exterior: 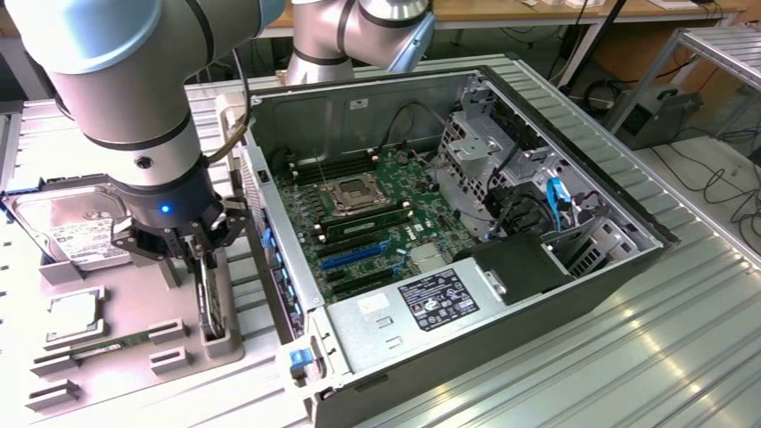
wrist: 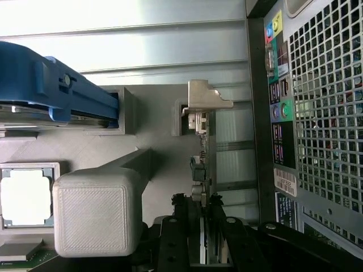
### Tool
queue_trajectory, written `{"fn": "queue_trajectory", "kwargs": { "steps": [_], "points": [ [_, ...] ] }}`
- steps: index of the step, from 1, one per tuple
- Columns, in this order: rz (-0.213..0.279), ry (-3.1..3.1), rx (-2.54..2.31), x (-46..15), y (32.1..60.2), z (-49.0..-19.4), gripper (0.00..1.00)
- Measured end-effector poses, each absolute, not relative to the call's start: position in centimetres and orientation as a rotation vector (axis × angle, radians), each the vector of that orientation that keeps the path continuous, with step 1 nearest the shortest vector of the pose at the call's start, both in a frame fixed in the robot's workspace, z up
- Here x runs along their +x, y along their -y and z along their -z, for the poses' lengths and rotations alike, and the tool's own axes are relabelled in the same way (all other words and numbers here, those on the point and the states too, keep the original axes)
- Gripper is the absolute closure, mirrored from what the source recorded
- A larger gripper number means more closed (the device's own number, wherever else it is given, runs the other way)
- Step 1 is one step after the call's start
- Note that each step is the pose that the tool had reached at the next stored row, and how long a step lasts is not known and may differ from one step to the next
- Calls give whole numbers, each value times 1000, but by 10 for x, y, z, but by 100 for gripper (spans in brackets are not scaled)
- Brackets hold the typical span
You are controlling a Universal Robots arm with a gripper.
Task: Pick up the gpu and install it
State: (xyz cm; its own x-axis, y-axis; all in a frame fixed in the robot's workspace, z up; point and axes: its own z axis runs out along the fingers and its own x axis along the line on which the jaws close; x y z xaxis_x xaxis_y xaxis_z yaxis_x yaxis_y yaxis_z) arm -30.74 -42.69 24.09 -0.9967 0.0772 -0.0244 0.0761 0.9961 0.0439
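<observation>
Wrist view shows the gpu (wrist: 205, 153) standing on edge in the grey holder tray (wrist: 153, 113), at the exterior view's left of the open computer case (exterior: 500, 223). The fingers (wrist: 182, 224) are half closed, pinching its upper edge. The grasp looks made; the card is not yet lifted or installed.

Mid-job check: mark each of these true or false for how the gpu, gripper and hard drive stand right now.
1. The gpu stands on edge in a tray slot. True.
2. The gripper is closed on the gpu's upper edge. True.
3. The gpu is seated on the motherboard. False: it is in the tray, outside the case.
4. The hard drive lies inside the case. False: the hard drive rests on the tray, on the exterior view's left.
5. The case is open. True.
</observation>
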Motion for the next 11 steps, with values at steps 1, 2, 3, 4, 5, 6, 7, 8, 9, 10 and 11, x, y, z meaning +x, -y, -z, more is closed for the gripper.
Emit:
{"fn": "queue_trajectory", "kwargs": {
  "steps": [1, 2, 3, 4, 5, 6, 7, 8, 9, 10, 11],
  "points": [
    [-67, -3112, 120, -307, 427, -241, 73],
    [-67, -3112, 120, -307, 427, -241, 73],
    [-67, -3112, 120, -307, 427, -241, 73],
    [-67, -3112, 120, -307, 427, -241, 73],
    [-66, -3112, 120, -307, 427, -241, 73],
    [-65, -3112, 119, -307, 427, -241, 73],
    [-62, -3112, 120, -307, 427, -248, 73],
    [-62, -3112, 119, -307, 427, -260, 73],
    [-62, -3112, 119, -307, 427, -267, 73],
    [-62, -3112, 119, -307, 427, -276, 73],
    [-62, -3112, 119, -307, 427, -284, 73]
  ]
}}
